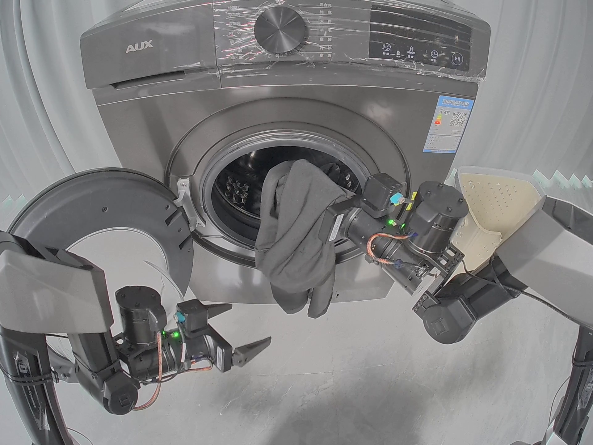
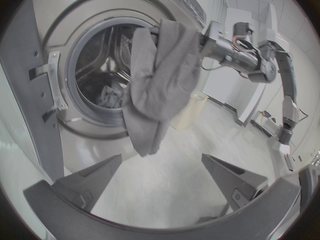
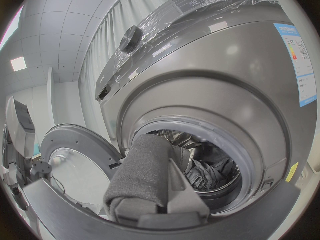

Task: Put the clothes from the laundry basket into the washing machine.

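A grey garment (image 1: 296,236) hangs in front of the washing machine's (image 1: 284,131) round opening, its lower end drooping below the rim. My right gripper (image 1: 324,220) is shut on the garment (image 3: 143,174), level with the opening. From the left wrist view the garment (image 2: 160,84) dangles before the drum, where other clothes (image 2: 108,97) lie. Dark clothes (image 3: 206,174) also show inside the drum from the right wrist. My left gripper (image 1: 238,332) sits low, below the open door (image 1: 105,217), open with nothing between its fingers. The cream laundry basket (image 1: 494,208) stands at the right.
The machine's door swings out to the left, close above my left arm. Pale floor (image 1: 346,372) lies in front of the machine. White curtains (image 1: 37,94) hang behind it. The right arm (image 1: 432,236) crosses between basket and opening.
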You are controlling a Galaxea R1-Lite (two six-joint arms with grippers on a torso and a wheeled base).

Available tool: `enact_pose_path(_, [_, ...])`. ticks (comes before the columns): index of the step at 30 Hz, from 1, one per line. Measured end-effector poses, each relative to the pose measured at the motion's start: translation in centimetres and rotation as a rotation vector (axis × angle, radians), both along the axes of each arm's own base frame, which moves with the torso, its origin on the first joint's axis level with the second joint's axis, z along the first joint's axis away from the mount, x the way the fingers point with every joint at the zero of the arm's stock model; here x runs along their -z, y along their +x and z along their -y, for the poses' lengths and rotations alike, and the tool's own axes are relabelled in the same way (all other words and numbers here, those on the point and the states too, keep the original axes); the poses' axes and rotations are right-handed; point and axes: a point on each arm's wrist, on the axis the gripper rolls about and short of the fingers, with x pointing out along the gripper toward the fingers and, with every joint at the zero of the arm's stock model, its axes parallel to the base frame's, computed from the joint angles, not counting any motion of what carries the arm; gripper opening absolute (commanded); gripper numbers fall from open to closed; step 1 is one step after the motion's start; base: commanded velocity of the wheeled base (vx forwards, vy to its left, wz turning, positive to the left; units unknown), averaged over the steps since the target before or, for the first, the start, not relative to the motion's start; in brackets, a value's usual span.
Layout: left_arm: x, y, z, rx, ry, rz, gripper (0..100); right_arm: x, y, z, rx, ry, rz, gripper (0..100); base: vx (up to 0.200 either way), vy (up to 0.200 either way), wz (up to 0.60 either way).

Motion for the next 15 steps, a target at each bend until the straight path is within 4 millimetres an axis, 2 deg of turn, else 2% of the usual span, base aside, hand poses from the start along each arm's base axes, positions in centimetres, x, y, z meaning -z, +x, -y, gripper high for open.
enact_pose_path(4, [0.4,-1.3,-0.5,0.033,0.022,-0.041,100,-0.3,0.1,0.5,0.008,0.003,0.004,0,0.000,0.000,0.00])
enact_pose_path(7, [0.2,-1.2,-0.5,0.034,0.012,-0.033,100,-0.1,-0.1,0.7,0.008,-0.002,-0.003,0,0.000,0.000,0.00])
enact_pose_path(15, [-3.1,2.8,1.7,0.008,-0.122,0.131,100,1.0,-1.9,-0.1,-0.030,-0.017,-0.025,0,0.000,0.000,0.00])
